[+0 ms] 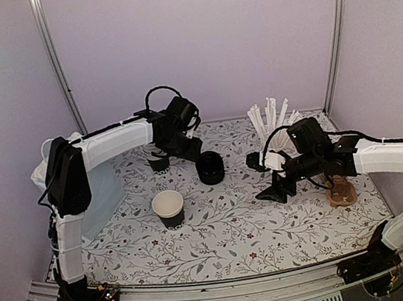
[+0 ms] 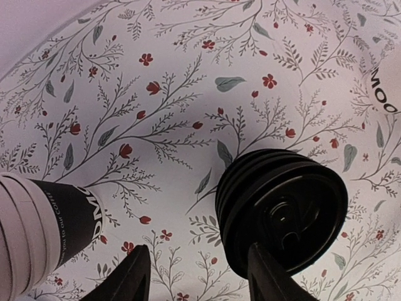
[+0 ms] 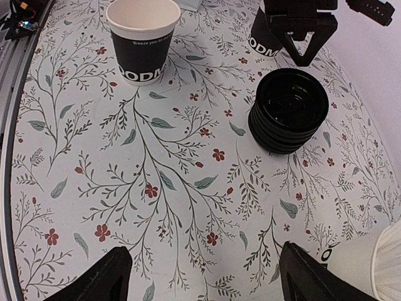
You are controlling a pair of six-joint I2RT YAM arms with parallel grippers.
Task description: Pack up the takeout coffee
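Observation:
The takeout coffee cup (image 1: 169, 208), black with a whitish rim and inside, stands upright with its top open at centre left; it also shows in the right wrist view (image 3: 143, 37). A stack of black lids (image 1: 210, 168) stands behind and to the right of it, seen too in both wrist views (image 2: 282, 213) (image 3: 289, 110). My left gripper (image 1: 193, 151) is open and empty, hovering between the nested cup stack (image 1: 156, 158) and the lids (image 2: 197, 279). My right gripper (image 1: 263, 178) is open and empty, well above the mat right of the lids (image 3: 203, 279).
A white cup of paper-wrapped straws (image 1: 276, 122) stands at the back right, its wall showing in the right wrist view (image 3: 354, 260). A brown cardboard piece (image 1: 341, 193) lies at the right. A white and blue bag (image 1: 92, 191) sits at the left. The nested cups show at the back left (image 2: 34, 232).

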